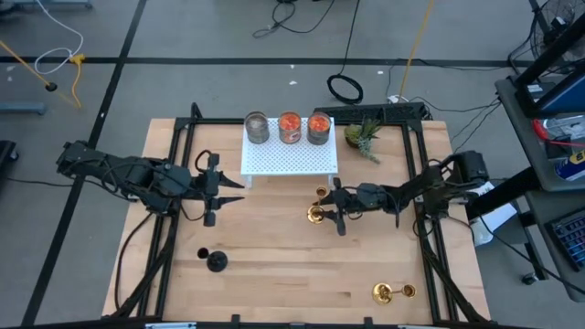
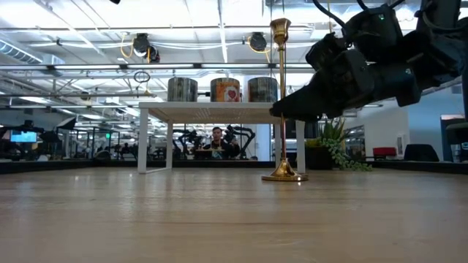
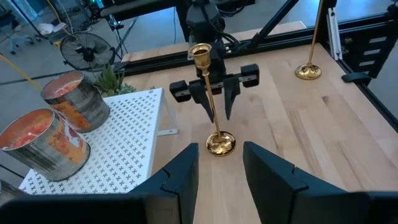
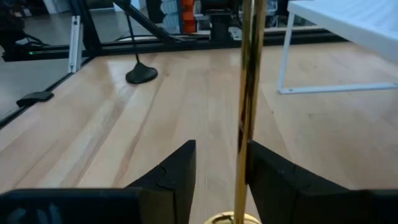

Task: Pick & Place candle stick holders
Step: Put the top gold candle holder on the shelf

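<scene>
A shiny gold stemmed holder [image 1: 316,212] stands upright with its base on the table in front of the white stand; it also shows in the low view [image 2: 281,95]. My right gripper [image 1: 324,207] is open, its fingers on either side of the stem [image 4: 247,93]. My left gripper [image 1: 233,192] is open and empty, left of the stand, pointing toward that holder [image 3: 214,118]. A second gold holder [image 1: 385,292] stands near the front right. A black stemmed holder [image 1: 217,261] stands at the front left. A grey glass cup [image 1: 258,128] and two orange ones [image 1: 290,128] [image 1: 318,128] stand on the stand. My right gripper comes level from the table's right side, with its fingers across the gold stem about halfway up. The stem [image 4: 246,124] lies right beside one finger [image 4: 273,174] and apart from the other. Whether that finger touches it I cannot tell. The holder's base stays on the table.
The white perforated stand [image 1: 288,163] sits at the back middle. A small green potted plant [image 1: 364,137] is right of it. Black frame rails [image 1: 174,155] run along the table's sides. Bare wood lies in the front middle.
</scene>
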